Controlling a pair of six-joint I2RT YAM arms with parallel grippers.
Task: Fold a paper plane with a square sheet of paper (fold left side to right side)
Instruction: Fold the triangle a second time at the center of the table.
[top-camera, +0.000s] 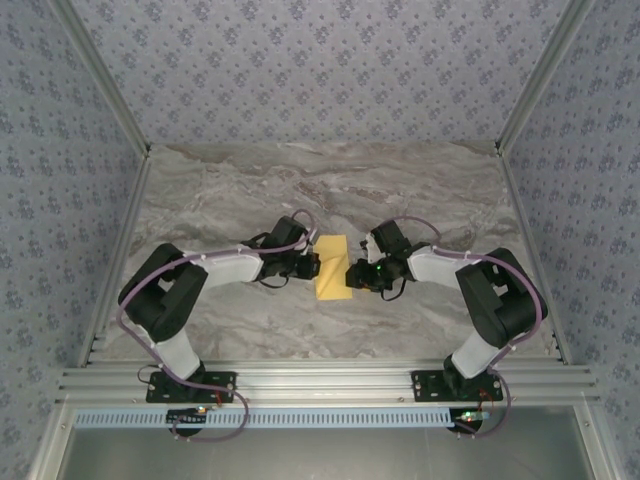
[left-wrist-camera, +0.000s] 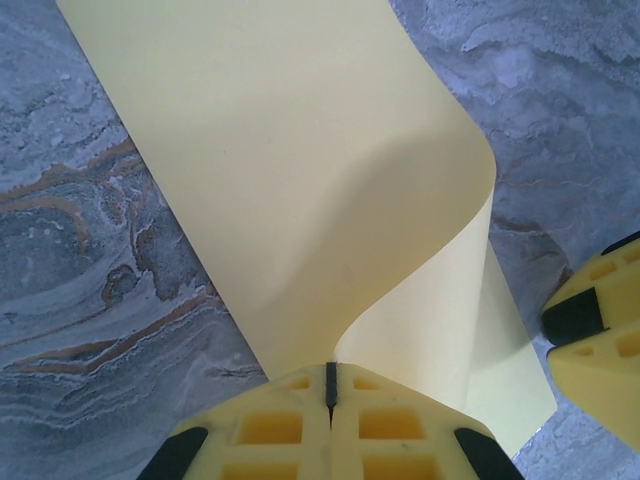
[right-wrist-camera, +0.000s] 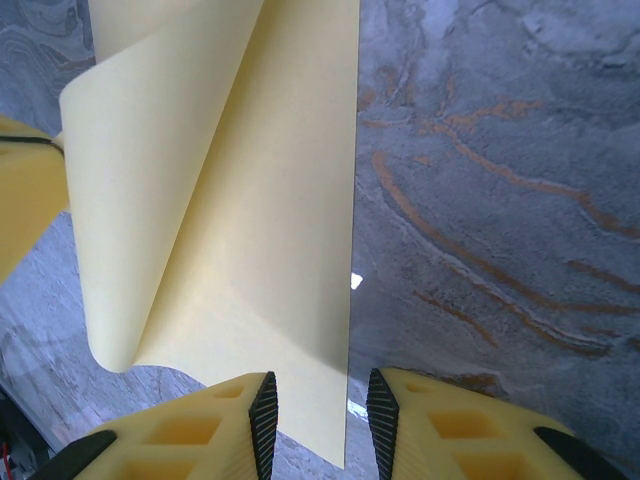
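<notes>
The thin square sheet of paper (left-wrist-camera: 280, 170) looks floppy, best pinched at an edge: left gripper (left-wrist-camera: 330, 378) clamps it, right gripper (right-wrist-camera: 321, 405) straddles it half-open.

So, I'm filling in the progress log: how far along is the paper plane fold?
Done: no crease shows; the square sheet of paper is only curled over. In hand: left jaws shut on one edge, right jaws apart astride the opposite edge. Left: match the edges, press the crease, then every later fold.
</notes>
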